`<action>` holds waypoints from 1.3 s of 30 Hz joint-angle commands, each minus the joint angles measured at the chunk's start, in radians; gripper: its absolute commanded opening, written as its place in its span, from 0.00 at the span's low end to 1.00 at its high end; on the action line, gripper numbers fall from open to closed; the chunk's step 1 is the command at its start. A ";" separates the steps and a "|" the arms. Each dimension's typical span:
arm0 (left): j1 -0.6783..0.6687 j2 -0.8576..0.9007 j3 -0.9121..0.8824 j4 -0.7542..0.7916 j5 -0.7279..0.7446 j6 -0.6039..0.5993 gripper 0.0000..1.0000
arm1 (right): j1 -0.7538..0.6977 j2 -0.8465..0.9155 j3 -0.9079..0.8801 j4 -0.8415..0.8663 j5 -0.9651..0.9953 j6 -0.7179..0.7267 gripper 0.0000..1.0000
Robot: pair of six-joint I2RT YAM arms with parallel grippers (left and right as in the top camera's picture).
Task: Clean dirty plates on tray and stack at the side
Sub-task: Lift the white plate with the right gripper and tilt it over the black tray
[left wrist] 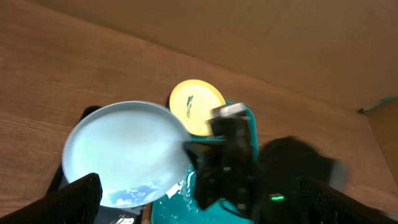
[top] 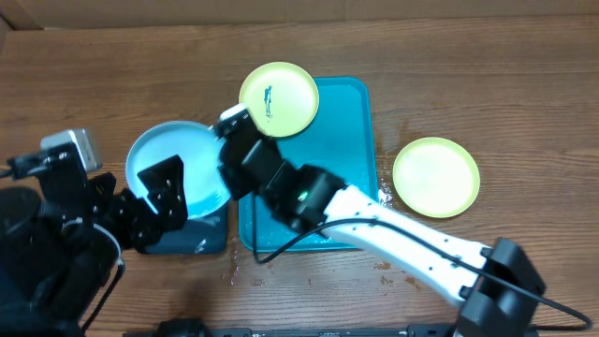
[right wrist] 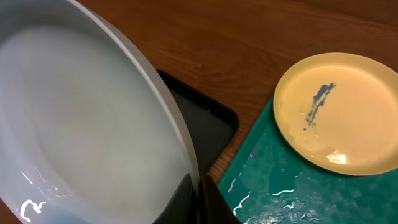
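Pinching the light blue plate [top: 178, 150] by its rim, our right gripper [right wrist: 198, 190] is clenched; left gripper [top: 167, 187] gapes beside it. Let's drip only over the black tray [right wrist: 208, 121], left of centre.

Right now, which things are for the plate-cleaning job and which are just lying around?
For the job: light blue plate, smeared yellow plate, clean yellow-green plate, turquoise tray.
Just lying about: black tray, wooden table.
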 commanded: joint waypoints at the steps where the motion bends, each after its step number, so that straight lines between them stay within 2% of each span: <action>1: 0.004 -0.002 0.012 -0.021 0.023 0.004 1.00 | 0.042 0.030 0.018 0.022 0.169 -0.003 0.04; 10: 0.004 0.000 0.009 -0.060 0.023 0.004 1.00 | 0.200 0.019 0.018 0.043 0.467 -0.186 0.04; 16: 0.004 0.000 0.009 -0.059 0.023 0.004 1.00 | 0.277 0.019 0.018 0.080 0.655 -0.217 0.04; 22: 0.004 0.000 0.009 -0.060 0.023 0.004 1.00 | 0.324 0.019 0.018 0.170 0.710 -0.360 0.04; 28: 0.004 -0.001 0.009 -0.059 0.023 0.004 1.00 | 0.351 0.019 0.018 0.215 0.752 -0.440 0.04; 39: 0.004 0.000 0.009 -0.060 0.023 0.004 1.00 | 0.356 0.019 0.018 0.230 0.788 -0.449 0.04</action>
